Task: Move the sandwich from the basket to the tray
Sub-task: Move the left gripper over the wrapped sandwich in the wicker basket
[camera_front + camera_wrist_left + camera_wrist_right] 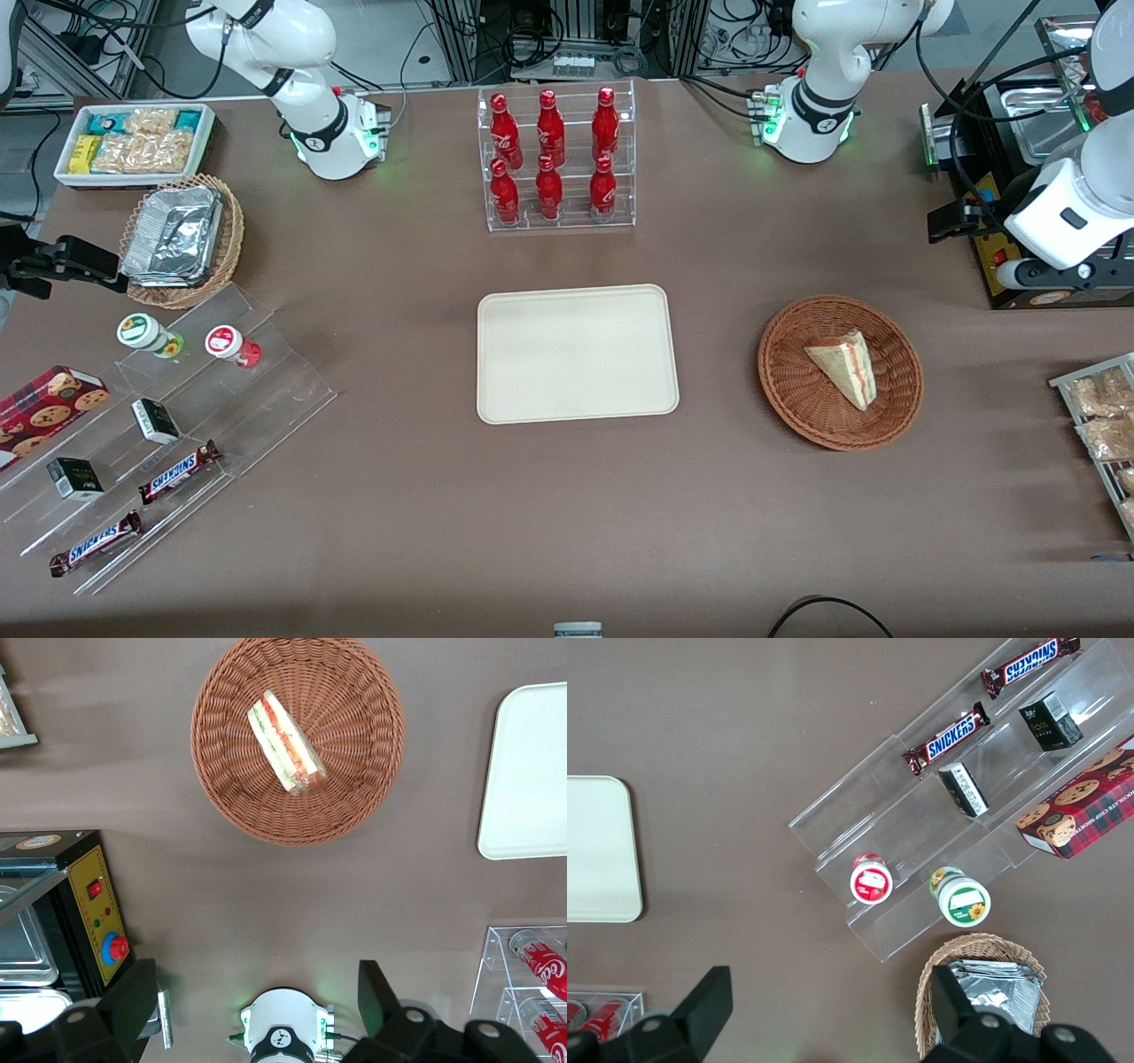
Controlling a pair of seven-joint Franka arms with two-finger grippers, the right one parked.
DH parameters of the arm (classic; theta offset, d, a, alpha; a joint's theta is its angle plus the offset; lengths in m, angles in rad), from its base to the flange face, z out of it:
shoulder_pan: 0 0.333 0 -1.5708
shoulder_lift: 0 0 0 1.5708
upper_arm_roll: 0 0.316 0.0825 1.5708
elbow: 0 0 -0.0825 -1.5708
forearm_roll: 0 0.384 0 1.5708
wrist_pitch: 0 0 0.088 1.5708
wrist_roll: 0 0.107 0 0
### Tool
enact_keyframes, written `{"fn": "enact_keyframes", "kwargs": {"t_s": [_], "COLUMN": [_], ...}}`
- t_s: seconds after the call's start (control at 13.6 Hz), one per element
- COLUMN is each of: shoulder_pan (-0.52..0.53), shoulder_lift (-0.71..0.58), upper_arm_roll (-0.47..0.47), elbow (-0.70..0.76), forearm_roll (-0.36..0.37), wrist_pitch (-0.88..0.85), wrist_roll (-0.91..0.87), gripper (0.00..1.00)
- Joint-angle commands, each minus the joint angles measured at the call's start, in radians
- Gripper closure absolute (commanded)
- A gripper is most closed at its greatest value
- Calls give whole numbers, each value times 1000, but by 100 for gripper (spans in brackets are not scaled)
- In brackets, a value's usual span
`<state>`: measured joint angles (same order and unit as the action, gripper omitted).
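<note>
The sandwich (846, 365) (285, 742), a pale wedge with a red and green filling stripe, lies in the round reddish-brown wicker basket (797, 416) (230, 806). The cream rectangular tray (576, 354) (532, 771) (598, 850) lies flat beside the basket, toward the parked arm's end, with nothing on it. My gripper (961, 221) (257, 1001) hangs high above the table, farther from the front camera than the basket and next to a black machine. It is open, its fingers (133, 1001) wide apart with nothing between them.
A black machine with a red button (1001, 257) (93, 912) stands close to the gripper. A clear rack of red bottles (556, 159) stands farther back than the tray. A wire rack of bagged snacks (1103, 425) sits at the working arm's table edge.
</note>
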<state>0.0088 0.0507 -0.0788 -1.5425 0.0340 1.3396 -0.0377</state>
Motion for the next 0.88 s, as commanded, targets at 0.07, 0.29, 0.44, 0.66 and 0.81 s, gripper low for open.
{"fn": "enact_keyframes", "kwargs": {"t_s": [0.07, 0.29, 0.44, 0.66, 0.81], "shoulder_pan": [0, -7, -24, -29, -27], "shoulder_lift": [1, 11, 17, 12, 15], "upper_arm_roll": [-6, -13, -25, -27, -25], "elbow": [16, -13, -80, -227, -303], "forearm_roll": [-5, -2, 1, 3, 3], "wrist_pitch": [-2, 24, 81, 247, 349], "wrist_roll": [5, 4, 4, 4, 4], "gripper": [0, 0, 0, 0, 0]}}
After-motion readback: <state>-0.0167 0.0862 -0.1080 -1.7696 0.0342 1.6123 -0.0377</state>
